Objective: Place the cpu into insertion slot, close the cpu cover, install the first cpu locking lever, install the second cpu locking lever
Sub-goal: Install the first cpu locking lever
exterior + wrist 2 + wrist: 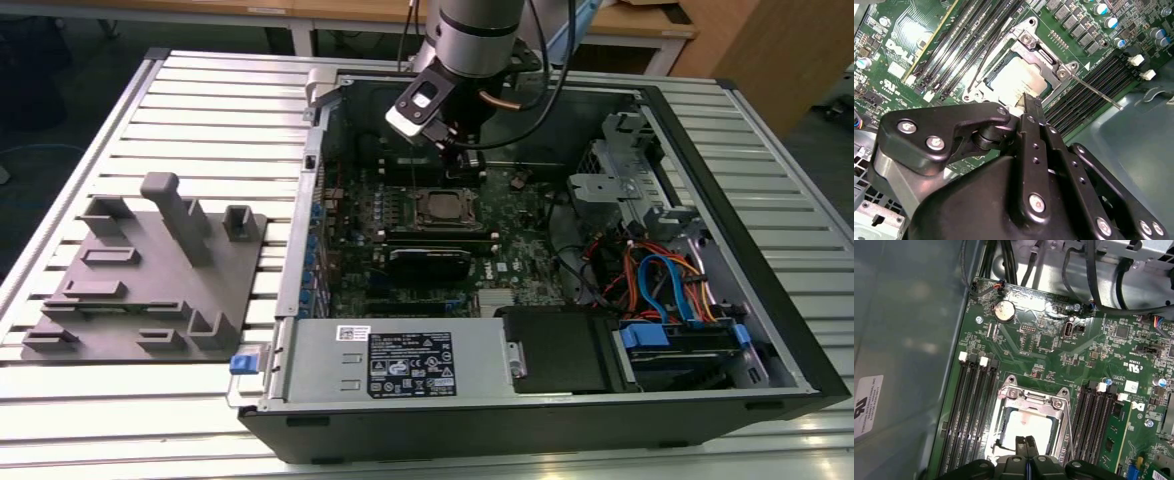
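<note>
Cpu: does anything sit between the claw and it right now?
Nothing visible. The shut claw hangs right over the cpu, which lies framed by the cpu cover; the thin lever juts aside.

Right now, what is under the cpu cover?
The cpu shows through the window of the cpu cover; the insertion slot beneath is covered, and the fingers hide one edge.
</note>
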Available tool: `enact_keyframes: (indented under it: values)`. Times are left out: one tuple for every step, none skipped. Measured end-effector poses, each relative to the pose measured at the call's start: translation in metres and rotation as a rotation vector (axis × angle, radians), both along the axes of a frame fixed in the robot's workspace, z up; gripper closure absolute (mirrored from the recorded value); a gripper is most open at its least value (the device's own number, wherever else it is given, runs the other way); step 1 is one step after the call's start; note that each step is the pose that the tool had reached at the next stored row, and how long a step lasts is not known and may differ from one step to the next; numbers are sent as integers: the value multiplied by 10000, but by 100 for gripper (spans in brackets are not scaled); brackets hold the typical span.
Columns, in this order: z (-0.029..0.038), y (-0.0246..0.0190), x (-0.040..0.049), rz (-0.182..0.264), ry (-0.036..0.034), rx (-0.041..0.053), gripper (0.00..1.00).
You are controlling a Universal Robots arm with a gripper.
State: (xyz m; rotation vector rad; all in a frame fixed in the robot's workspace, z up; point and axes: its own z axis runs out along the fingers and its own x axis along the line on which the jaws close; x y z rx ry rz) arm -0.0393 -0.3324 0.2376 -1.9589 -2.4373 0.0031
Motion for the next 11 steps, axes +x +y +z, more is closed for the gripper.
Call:
enact_keyframes:
  values:
    - [0, 0, 0, 42, 0, 0, 90]
    - [0, 0, 0, 84, 0, 0, 90]
    - [0, 0, 0, 130, 0, 1, 90]
    - [0, 0, 0, 182, 0, 0, 90]
    - [0, 0, 0, 232, 0, 0, 90]
    - [0, 0, 0, 285, 0, 0, 90]
    - [0, 0, 0, 339, 0, 0, 90]
    - [0, 0, 0, 392, 0, 0, 90]
    - [0, 0, 0, 444, 0, 0, 90]
    - [0, 0, 0, 500, 0, 1, 90]
    - [0, 0, 0, 548, 0, 1, 90]
